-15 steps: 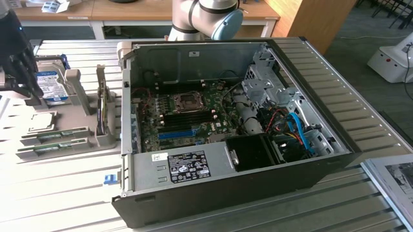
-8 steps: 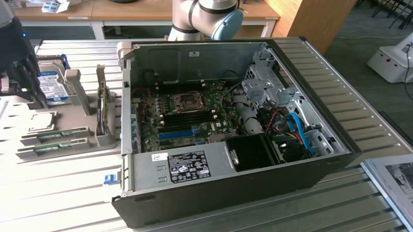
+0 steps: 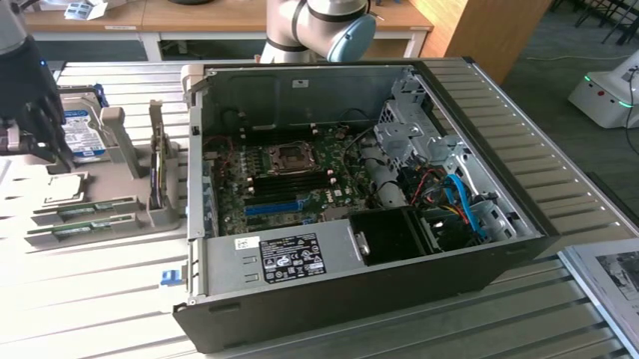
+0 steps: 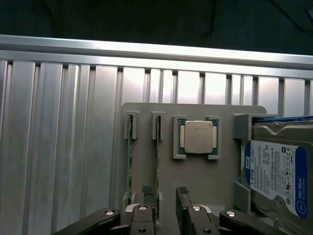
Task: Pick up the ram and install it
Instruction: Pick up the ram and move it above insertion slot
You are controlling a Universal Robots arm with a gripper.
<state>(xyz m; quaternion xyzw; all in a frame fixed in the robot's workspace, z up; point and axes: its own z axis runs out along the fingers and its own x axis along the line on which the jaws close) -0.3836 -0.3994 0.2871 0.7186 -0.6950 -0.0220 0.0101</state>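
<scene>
One slatted surface (image 3: 90,314) carries the open computer case (image 3: 399,292) and a grey holder (image 4: 168,166). Over the holder my end effector (image 4: 165,192) hangs spread wide and empty. The ram (image 4: 157,156), on edge beside the processor (image 4: 198,137), has one end below its fingertips.

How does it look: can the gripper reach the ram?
Probably yes: the gripper hangs right by the ram with jaws open, and the stick stands on edge in its holder slot with nothing lying over it.
</scene>
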